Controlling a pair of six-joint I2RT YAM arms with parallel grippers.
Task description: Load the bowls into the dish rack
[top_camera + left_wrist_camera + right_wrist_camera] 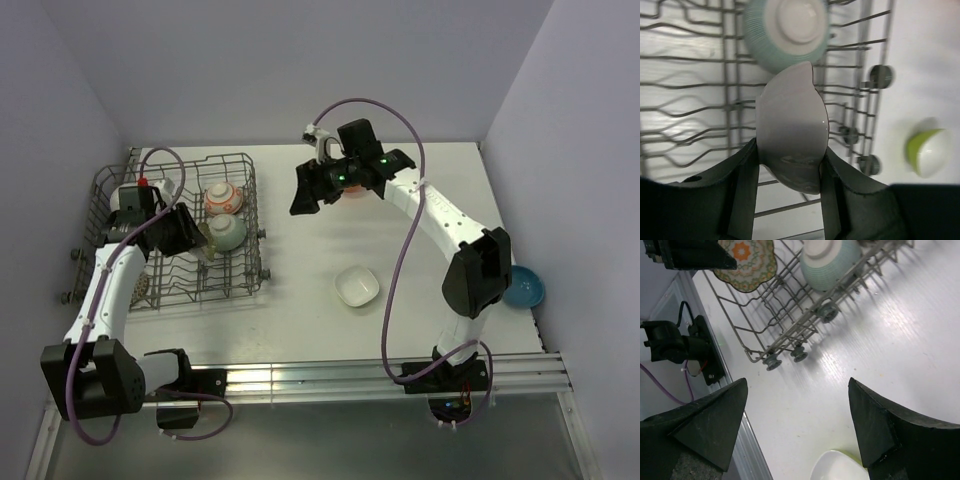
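The grey wire dish rack (120,195) stands at the left of the table. Over its right half, my left gripper (790,150) is shut on the rim of a white bowl (792,115), held on edge above the tines. Just beyond it a pale green bowl (785,30) rests upside down in the rack, and a red-orange patterned bowl (222,197) sits behind that. A scalloped multicolour bowl (747,262) leans at the rack's near left. My right gripper (796,390) hangs open and empty above the table's middle, with a white bowl (840,467) below it.
A blue bowl (522,286) lies at the table's right edge beside the right arm. The loose white bowl (357,286) on the table shows a yellow-green outside (926,152). The rack's small wheels (799,354) face the table's middle.
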